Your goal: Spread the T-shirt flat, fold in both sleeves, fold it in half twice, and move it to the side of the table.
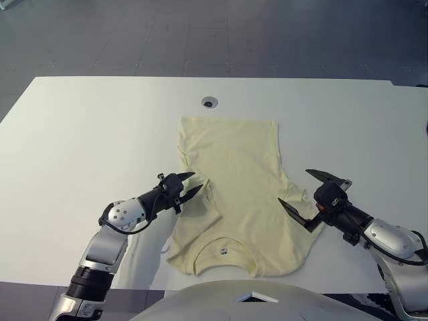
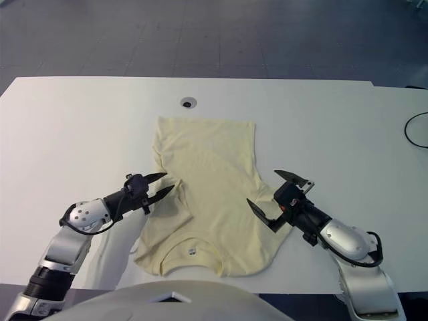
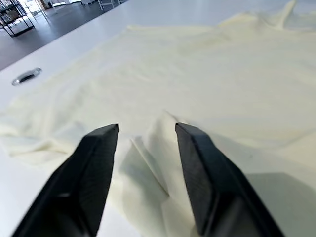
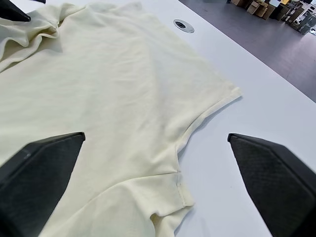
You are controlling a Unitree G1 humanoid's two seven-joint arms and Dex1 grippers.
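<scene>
- The T-shirt [image 1: 234,180] lies on the white table [image 1: 80,134] in the middle of the frame. Its collar [image 1: 224,251] is at the bottom and its hem toward the top.
- The right sleeve [image 1: 302,231] spreads outward at lower right. The left sleeve [image 1: 200,208] is turned in over the body, rumpled.
- The left gripper [image 1: 196,182] sits left of centre with its fingers a little apart. Its tips are at the shirt's left edge, either side of a raised fold of cloth. I cannot tell whether they touch it.
- The right gripper [image 1: 294,186] sits right of centre with its fingers spread wide. It is over the shirt's right edge above the sleeve and grips nothing.
- A grommet [image 1: 209,101] is set in the table at upper centre, just beyond the hem and apart from it.
- A cable [image 2: 414,130] loops at the right edge, well apart from the shirt.
</scene>
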